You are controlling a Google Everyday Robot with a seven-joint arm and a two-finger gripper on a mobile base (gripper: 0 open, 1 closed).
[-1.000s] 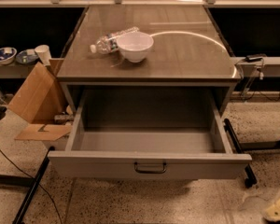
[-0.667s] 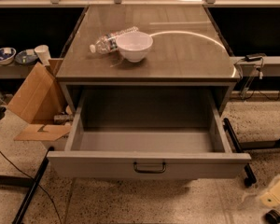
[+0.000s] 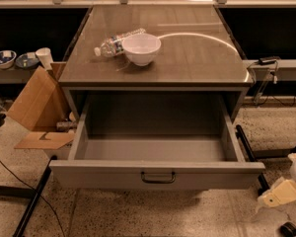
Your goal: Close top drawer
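1. The top drawer (image 3: 103, 175) stands pulled well out beneath the tabletop (image 3: 197, 58), handle (image 3: 158, 177) facing us.
2. The gripper (image 3: 278, 195) sits low right, near the drawer's front corner, not touching; its grip state, cannot tell.

No legible txt, nos. or brand anywhere in view. The water bottle (image 3: 116, 42) on the cabinet top (image 3: 197, 58) maybe has a printed label, can't read it. Nothing legible on the white bowl (image 3: 141, 48), the top drawer (image 3: 158, 174) front or the cardboard box (image 3: 37, 102) at left. Same for the gripper (image 3: 278, 195), low at right edge, near drawer's front corner.
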